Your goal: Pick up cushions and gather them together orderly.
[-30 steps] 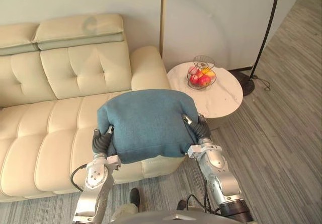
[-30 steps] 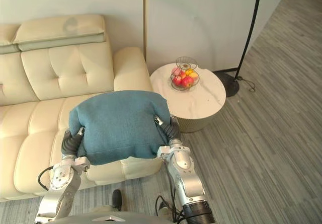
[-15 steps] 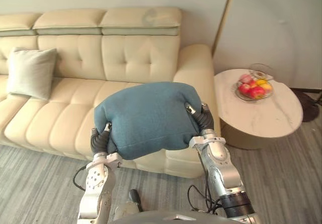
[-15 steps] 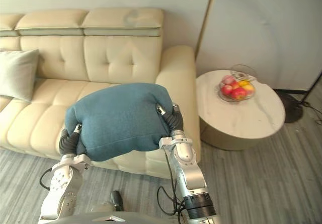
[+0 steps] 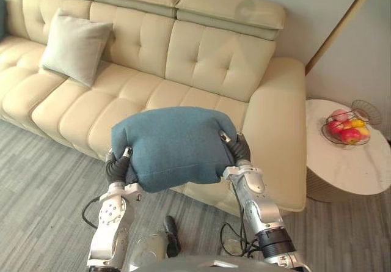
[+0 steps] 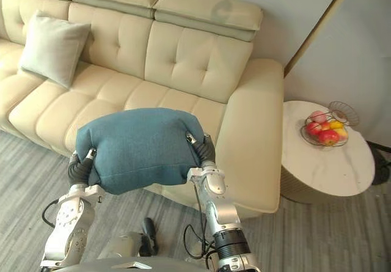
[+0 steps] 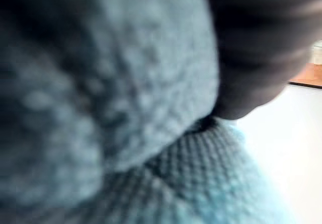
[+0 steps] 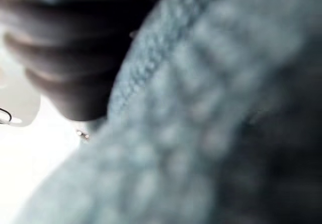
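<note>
I held the teal knitted cushion (image 5: pixel 174 145) between my left hand (image 5: pixel 116 169) and right hand (image 5: pixel 239 151), over the front edge of the cream leather sofa (image 5: pixel 208 58). They were clamped on the cushion's sides. The pale grey square cushion (image 5: pixel 74 46) leaned well apart, so I judged the gathering not yet done. No writing was readable.

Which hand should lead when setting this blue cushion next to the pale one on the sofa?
Left, probably. The left hand and right hand carry the blue cushion between them, but the pale cushion leans on the sofa far to the left, nearer the left hand.
</note>
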Available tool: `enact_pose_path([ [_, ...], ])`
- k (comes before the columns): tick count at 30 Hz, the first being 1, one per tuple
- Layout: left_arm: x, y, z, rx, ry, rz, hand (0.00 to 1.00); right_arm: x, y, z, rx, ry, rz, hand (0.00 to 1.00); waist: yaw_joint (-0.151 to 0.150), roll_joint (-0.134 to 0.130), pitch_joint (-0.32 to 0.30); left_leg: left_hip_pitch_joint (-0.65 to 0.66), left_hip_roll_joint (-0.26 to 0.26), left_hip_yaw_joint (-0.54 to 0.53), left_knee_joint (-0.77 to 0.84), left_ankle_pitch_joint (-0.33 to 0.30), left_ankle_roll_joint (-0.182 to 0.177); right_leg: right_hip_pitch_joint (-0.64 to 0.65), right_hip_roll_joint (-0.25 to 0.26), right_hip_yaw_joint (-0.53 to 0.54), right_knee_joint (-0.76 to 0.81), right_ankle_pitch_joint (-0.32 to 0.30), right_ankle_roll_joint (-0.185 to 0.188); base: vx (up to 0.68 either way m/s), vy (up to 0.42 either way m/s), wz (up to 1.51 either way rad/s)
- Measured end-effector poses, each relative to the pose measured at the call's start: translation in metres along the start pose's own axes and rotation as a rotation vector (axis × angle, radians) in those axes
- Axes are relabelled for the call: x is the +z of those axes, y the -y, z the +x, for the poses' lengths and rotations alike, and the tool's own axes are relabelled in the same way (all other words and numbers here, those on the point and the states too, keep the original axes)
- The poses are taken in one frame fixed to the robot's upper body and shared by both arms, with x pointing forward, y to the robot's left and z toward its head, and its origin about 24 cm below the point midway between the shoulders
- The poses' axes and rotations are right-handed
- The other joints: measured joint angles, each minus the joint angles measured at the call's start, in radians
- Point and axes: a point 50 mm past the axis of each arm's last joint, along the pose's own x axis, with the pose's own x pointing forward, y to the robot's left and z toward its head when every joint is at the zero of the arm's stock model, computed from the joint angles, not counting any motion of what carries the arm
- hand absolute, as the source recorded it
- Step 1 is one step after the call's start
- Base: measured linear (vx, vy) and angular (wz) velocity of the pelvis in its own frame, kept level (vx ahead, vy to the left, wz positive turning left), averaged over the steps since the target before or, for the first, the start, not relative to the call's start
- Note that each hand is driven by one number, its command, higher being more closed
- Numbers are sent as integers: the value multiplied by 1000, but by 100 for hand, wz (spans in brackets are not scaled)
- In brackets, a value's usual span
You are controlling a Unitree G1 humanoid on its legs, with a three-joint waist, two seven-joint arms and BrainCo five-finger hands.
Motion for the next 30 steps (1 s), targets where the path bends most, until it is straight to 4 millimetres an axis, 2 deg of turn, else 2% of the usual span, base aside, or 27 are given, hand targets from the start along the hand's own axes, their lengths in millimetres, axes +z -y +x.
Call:
enact_pose_path([
  [1,0,1,0,-10,-1,0,100,0,1,0,-4,1,4,100,-11,6,4,14,-2,-6,-32,1,-2,-16,39,-3,-14,0,1,66,31,19],
  [2,0,2,0,-20,0,0,100,1,3,0,-11,2,8,100,-34,13,8,43,-10,-10,-100,-6,-13,-42,102,-1,-69,7,-8,127,42,42],
  [3,4,3,3,-36,17,11,100,1,4,-3,-23,8,27,100,-65,-49,5,34,-64,8,-11,-48,26,-59,67,-1,-160,13,-21,154,12,48],
  [4,7,8,6,-54,31,4,100,6,8,-6,-29,31,30,100,-68,-42,24,32,-37,-3,139,-62,56,-67,69,3,-142,37,-25,144,-21,43],
  [5,3,13,10,-71,19,0,100,5,14,-10,-48,32,38,100,-66,-33,48,72,-49,-42,150,-119,22,-59,56,34,-83,54,-18,116,-28,14],
  [6,-3,15,7,-69,-13,4,100,-2,19,-16,-65,4,36,100,-74,-1,31,86,-30,-31,142,-134,16,-66,72,48,-89,59,-51,202,17,-7],
  [7,-2,16,6,-94,-9,19,100,-4,22,-22,-75,-3,43,100,-70,17,19,88,-22,-35,132,-144,2,-63,92,41,-129,76,-76,177,38,-11],
  [8,-2,17,6,-102,-4,23,100,-3,22,-24,-76,1,47,100,-71,18,18,90,-20,-37,132,-146,-2,-58,94,36,-146,77,-74,286,-50,4],
  [9,-3,18,4,-118,-10,25,100,-2,23,-32,-83,5,53,100,-72,28,12,93,-2,-53,138,-161,-30,-5,117,15,-243,131,-31,293,-124,22],
  [10,-7,18,0,-120,-26,27,100,-4,24,-38,-91,-1,55,100,-71,40,2,94,21,-61,154,-176,-59,38,134,-10,-305,169,-30,437,-164,28],
  [11,-10,16,-3,-116,-42,27,100,-3,24,-42,-94,4,60,100,-68,39,-1,79,45,-54,231,-174,-79,77,146,-31,-348,186,-25,277,-92,20],
  [12,-12,15,-5,-111,-53,18,100,-1,24,-43,-93,11,60,100,-67,40,-1,54,62,-49,293,-174,-79,91,152,-40,-358,185,-25,321,-108,13],
  [14,-18,16,-11,-101,-83,-12,100,7,24,-46,-83,40,71,100,-60,40,-2,-23,116,-23,563,-128,-143,170,152,-41,-413,185,-29,356,-82,-5],
  [15,-20,17,-12,-105,-93,-21,100,10,24,-46,-79,55,68,100,-46,43,-5,-55,148,-9,655,-129,-134,204,152,-21,-438,185,-29,349,-4,-47],
  [16,-20,19,-13,-109,-98,-34,100,15,23,-46,-76,75,70,100,-29,50,-9,-77,198,-1,699,-158,-124,234,148,11,-457,185,-29,225,11,-53],
  [17,-20,19,-13,-110,-95,-37,100,17,23,-46,-75,82,70,100,-27,52,-11,-85,211,-3,691,-166,-126,237,143,20,-458,185,-29,251,93,-59],
  [19,-13,22,-14,-119,-67,-50,100,23,23,-45,-75,112,71,100,-18,45,-10,-102,240,-6,573,-185,-130,243,106,61,-459,185,-28,237,208,-45],
  [20,-9,25,-14,-130,-51,-63,100,24,25,-46,-84,117,72,100,-18,45,-11,-86,237,-25,374,-162,-130,255,76,81,-458,185,-25,214,281,-43],
  [21,-8,26,-15,-132,-47,-73,100,24,26,-46,-88,117,71,100,-14,54,-16,-57,236,-41,233,-103,-128,257,70,92,-455,181,-9,285,402,-73],
  [22,-5,28,-20,-130,-39,-95,100,25,26,-46,-85,120,65,100,-4,87,-36,-16,262,-90,77,146,-149,260,82,120,-454,155,66,284,403,-74],
  [23,-5,25,-19,-126,-36,-78,100,18,23,-48,-99,94,96,100,-6,46,-48,-8,227,-103,112,86,-209,266,41,148,-453,117,122,259,364,-63],
  [24,-5,24,-19,-122,-38,-77,100,16,22,-49,-102,87,104,100,-4,43,-49,-7,220,-107,117,78,-210,257,41,147,-436,118,123,169,240,-28],
  [25,-5,23,-19,-119,-35,-73,100,13,19,-51,-106,77,123,100,-2,29,-47,-7,203,-128,146,70,-214,242,40,146,-400,117,122,62,103,-44],
  [26,-8,19,-22,-101,-48,-66,100,11,16,-52,-103,67,132,100,13,22,-46,-8,182,-227,217,38,-218,234,29,168,-371,119,121,50,93,-80],
  [27,-9,16,-26,-92,-54,-65,100,10,15,-52,-96,65,130,100,28,24,-47,3,173,-289,248,-3,-216,233,28,206,-373,117,121,33,76,-107],
  [28,-9,15,-28,-87,-56,-66,100,10,15,-52,-94,66,129,100,36,25,-48,14,176,-302,257,-36,-223,233,31,235,-385,111,131,-2,87,-108],
  [30,-13,14,-32,-86,-72,-65,100,8,16,-54,-99,55,123,100,33,39,-52,39,202,-270,248,-116,-237,205,52,314,-405,129,147,-74,156,-122],
])
